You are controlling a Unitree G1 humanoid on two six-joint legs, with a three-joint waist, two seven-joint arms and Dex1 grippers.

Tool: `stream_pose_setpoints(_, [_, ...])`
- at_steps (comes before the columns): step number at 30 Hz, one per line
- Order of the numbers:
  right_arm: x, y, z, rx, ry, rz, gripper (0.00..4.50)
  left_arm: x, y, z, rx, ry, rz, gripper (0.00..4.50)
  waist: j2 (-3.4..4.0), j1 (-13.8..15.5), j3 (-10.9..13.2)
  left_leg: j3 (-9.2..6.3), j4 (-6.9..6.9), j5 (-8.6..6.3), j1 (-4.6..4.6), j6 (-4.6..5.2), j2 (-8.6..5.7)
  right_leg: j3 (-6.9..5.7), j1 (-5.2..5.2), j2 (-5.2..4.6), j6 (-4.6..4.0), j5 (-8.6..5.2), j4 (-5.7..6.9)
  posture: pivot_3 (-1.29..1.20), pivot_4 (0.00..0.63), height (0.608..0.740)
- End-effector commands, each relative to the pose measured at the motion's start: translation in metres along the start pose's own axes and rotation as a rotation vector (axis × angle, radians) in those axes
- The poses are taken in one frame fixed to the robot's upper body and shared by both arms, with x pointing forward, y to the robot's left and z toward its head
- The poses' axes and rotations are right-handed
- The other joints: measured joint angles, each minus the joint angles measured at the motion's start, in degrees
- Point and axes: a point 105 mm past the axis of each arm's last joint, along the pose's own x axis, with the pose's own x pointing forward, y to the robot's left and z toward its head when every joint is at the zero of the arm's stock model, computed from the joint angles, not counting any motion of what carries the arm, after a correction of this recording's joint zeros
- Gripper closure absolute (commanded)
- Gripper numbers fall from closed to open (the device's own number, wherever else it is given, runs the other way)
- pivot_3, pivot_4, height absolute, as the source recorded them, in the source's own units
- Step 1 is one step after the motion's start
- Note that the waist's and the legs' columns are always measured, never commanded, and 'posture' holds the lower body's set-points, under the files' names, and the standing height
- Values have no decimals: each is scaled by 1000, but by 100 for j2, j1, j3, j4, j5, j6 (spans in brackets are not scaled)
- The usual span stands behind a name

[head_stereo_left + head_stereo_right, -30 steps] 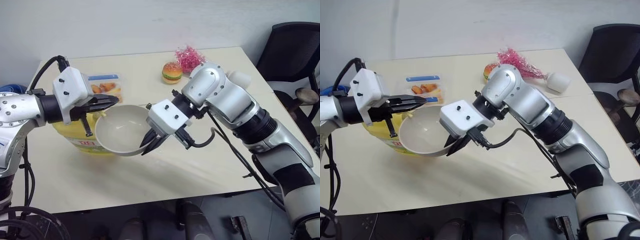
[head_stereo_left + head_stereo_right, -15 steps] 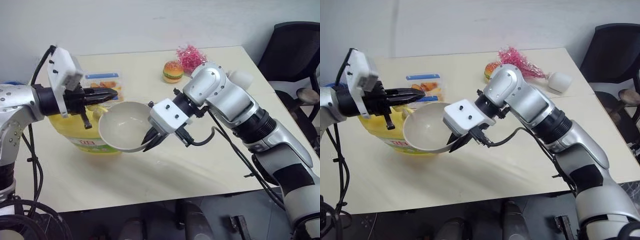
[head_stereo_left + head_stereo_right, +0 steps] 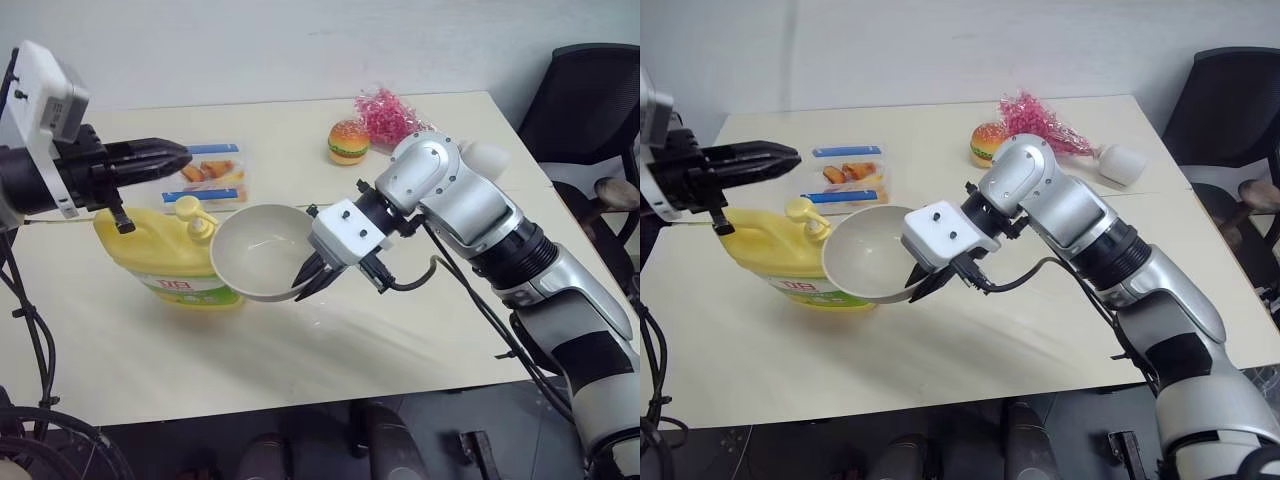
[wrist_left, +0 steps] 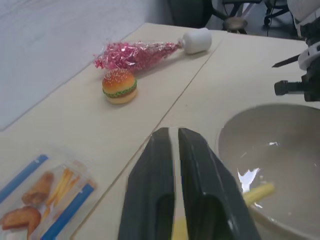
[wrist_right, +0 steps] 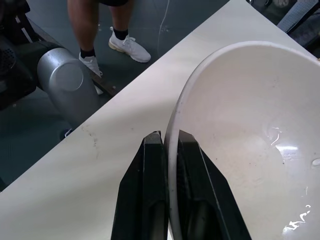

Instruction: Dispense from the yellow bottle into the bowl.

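Note:
The yellow bottle [image 3: 160, 262] stands on the table at the left, its pump top [image 3: 190, 212] uncovered. My left gripper [image 3: 184, 155] hovers above and behind the pump, apart from it. It is shut but for a thin slit and holds nothing, as its fingers [image 4: 155, 190] show in the left wrist view. The greyish-white bowl [image 3: 255, 262] hangs tilted right beside the pump. My right gripper [image 3: 308, 278] is shut on its near-right rim, with the rim between the fingers [image 5: 150, 195]. Wet glints lie inside the bowl [image 4: 280, 150], and the pump's yellow spout reaches over its rim.
A toy burger [image 3: 347, 140], a pink bundle [image 3: 385, 115] in a small white cup [image 3: 487, 156] and a snack packet [image 3: 210, 175] lie at the back of the table. A black chair [image 3: 590, 110] stands at the right. A person's legs [image 5: 95, 20] stand beyond the table's front edge.
My left gripper has lifted off the pump top and drawn up and to the left, leaving the pump in plain sight. The right gripper still holds the bowl in about the same place.

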Motion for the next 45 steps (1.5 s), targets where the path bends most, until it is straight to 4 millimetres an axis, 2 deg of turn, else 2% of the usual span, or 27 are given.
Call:
stream_pose_setpoints(1, [-4, 4, 17, -72, -29, 56, 4500, -5, -4, 4, 70, 3, 13, 3957, -1, 1, 0, 0, 0, 0, 1, 0, 0, 0, 0, 0, 0, 0, 1, 0, 150, 740])
stream_pose_setpoints(9, [-3, 6, 21, -100, -23, 84, 4500, -1, -14, -13, 38, 32, -30, 3957, -2, 17, 0, 0, -2, -1, 0, -2, 1, 0, 0, -1, 0, 0, -3, 0, 150, 740])
stream_pose_setpoints(16, [2, 2, 17, -98, -5, 84, 4500, 7, -17, -23, 60, 61, -54, 3957, -3, 64, -1, 3, 0, -1, 4, -2, 1, 3, 0, -1, -1, 0, 3, 0, 150, 740])
stream_pose_setpoints(22, [3, 2, 11, -90, 4, 68, 4500, 9, -17, -41, 53, 135, -66, 3957, -4, 108, -1, 7, 1, -1, 9, -2, 0, 5, 2, -1, -1, 0, 5, 0, 150, 740])
stream_pose_setpoints(27, [3, 0, 12, -88, 3, 67, 4500, 13, -23, -55, 99, 195, -116, 3957, -3, 113, -3, 10, 1, -1, 19, -2, 0, 10, 8, 0, -3, -1, 12, 0, 150, 740])
stream_pose_setpoints(34, [5, -2, 15, -89, -2, 68, 4500, 22, -24, -63, 153, 240, -152, 3957, 4, 120, -13, 13, 4, 0, 31, -2, 0, 13, 19, 0, -7, 1, 18, 0, 150, 740])
stream_pose_setpoints(45, [5, -4, 16, -90, -2, 63, 4500, 17, -30, -90, 210, 359, -213, 3957, 40, 117, -41, 18, 2, 0, 41, -1, 0, 18, 24, 1, -9, 1, 22, 0, 150, 740])
